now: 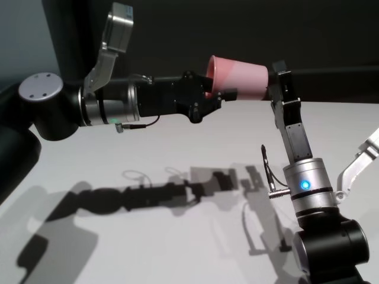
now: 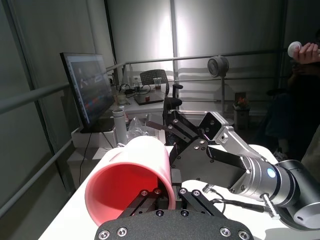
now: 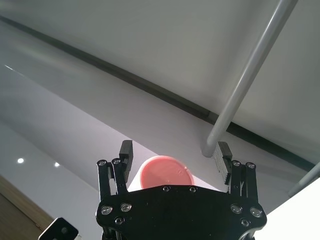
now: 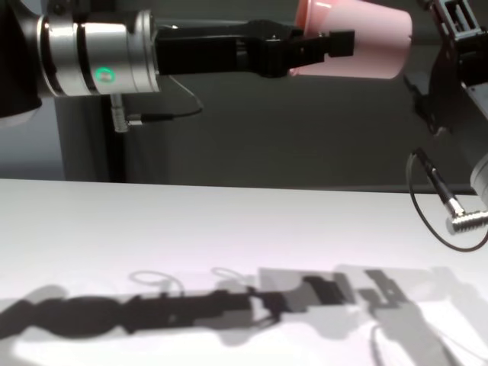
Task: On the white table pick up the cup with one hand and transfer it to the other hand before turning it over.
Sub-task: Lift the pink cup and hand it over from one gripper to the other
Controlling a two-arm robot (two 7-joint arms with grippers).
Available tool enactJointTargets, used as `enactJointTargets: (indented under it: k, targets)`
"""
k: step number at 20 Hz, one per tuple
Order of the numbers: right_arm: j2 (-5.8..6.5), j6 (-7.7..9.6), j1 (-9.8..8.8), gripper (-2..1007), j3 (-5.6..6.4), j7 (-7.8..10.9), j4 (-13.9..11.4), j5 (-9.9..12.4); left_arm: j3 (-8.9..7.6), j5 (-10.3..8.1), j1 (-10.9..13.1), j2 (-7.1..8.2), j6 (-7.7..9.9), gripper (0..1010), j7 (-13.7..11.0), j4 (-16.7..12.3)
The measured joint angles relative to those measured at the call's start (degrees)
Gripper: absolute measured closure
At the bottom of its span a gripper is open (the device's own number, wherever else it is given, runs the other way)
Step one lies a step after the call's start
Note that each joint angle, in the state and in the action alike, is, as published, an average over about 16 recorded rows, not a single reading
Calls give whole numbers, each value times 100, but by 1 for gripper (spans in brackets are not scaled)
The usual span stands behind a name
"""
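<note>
Counts: 1 pink cup (image 1: 240, 77), no 2nd one in any view. 1 white table (image 1: 177, 154). 2 robot arms, 1 per side, so 2 grippers: left gripper (image 1: 222, 94) & right gripper (image 1: 277, 74). Bkgd in left wrist view: 1 monitor (image 2: 87, 87), 1 chair (image 2: 155, 80).

pink cup (image 1: 240, 76), plain white table (image 1: 177, 154)

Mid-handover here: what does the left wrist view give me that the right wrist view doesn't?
Only the left wrist view shows the cup's open pink inside, with the left gripper pinching its rim and the right gripper behind it. Only the right wrist view shows the cup's closed base end-on, sitting between the right gripper's fingers, apparently with gaps on both sides. Both show the cup held in the air, lying sideways.
</note>
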Motion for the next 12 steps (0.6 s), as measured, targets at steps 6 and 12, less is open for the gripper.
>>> enactJointTargets:
  k: [6, 12]
  targets:
    - [-69, -67, 61, 3, -107, -42, 113, 139, 0, 0, 0, 1, 0, 964, 0, 0]
    - [-96, -102, 113, 3, -195, -30, 196, 280, 0, 0, 0, 1, 0, 964, 0, 0]
